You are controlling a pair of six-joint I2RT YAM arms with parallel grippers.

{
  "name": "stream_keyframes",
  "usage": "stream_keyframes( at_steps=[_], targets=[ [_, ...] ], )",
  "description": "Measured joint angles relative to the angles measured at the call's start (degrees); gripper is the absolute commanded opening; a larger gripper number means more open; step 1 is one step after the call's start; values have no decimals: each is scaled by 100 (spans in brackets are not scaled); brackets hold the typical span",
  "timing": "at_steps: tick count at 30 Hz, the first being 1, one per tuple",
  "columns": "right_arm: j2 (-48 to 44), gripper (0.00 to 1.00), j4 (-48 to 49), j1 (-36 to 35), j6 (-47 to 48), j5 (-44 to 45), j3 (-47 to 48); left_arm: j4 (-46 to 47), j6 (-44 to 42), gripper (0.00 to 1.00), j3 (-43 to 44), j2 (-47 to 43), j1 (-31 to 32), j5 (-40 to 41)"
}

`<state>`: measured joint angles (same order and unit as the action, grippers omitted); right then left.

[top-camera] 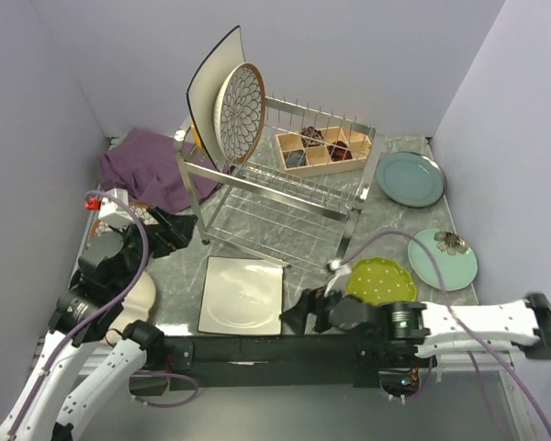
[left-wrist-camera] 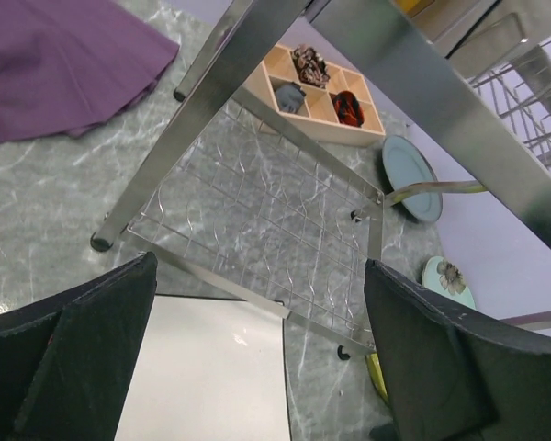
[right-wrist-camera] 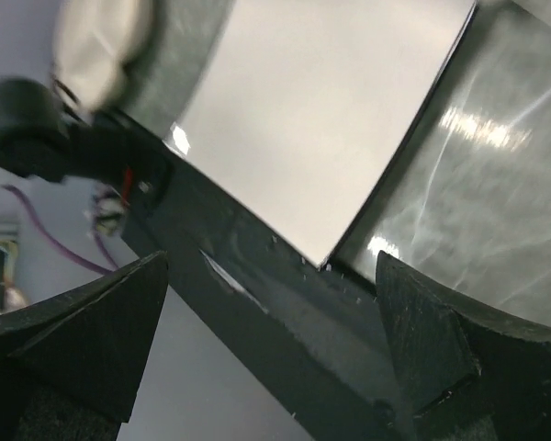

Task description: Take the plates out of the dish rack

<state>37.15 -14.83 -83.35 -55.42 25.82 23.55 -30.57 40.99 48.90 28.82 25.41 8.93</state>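
Standing on edge at the left rear end of the dish rack (top-camera: 285,207) were two plates: a large cream square plate (top-camera: 207,78) and, leaning in front of it, a round brown-rimmed patterned plate (top-camera: 241,112). The remaining tines of the rack held nothing.

Six more plates lay on the marble table (top-camera: 413,216). A second cream square plate (top-camera: 243,294) lay flat just in front of the rack. A yellow-green dotted plate (top-camera: 381,278) sat to its right. A mint plate with a flower (top-camera: 441,262) was near the right edge, and a teal-grey plate (top-camera: 410,177) was behind that. A round cream plate (top-camera: 142,296) and a second brown-rimmed patterned plate lay at the left, partly hidden by the left arm.

One wooden compartment box (top-camera: 323,168) sat behind the rack, and one purple cloth (top-camera: 147,165) was bunched at the rear left.

The left gripper (left-wrist-camera: 257,271) had its two fingers spread wide with nothing between them, facing the rack's near left leg. The right gripper (right-wrist-camera: 271,266) was likewise spread wide and empty, hovering beside the near right corner of the flat square plate.
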Motion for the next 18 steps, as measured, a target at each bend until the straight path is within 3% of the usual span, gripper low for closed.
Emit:
stream_keyframes(
  at_steps=[6,15,18],
  targets=[
    [1731,98,282,-737,-1165,658,214,83,-240,99,-199,-518,0,166],
    [2953,77,1440,-546,-2131,575,28,120,-382,100,-391,-793,0,157],
    [3392,75,1886,-282,-2264,387,-87,122,-398,100,-415,-793,0,120]
  ],
)
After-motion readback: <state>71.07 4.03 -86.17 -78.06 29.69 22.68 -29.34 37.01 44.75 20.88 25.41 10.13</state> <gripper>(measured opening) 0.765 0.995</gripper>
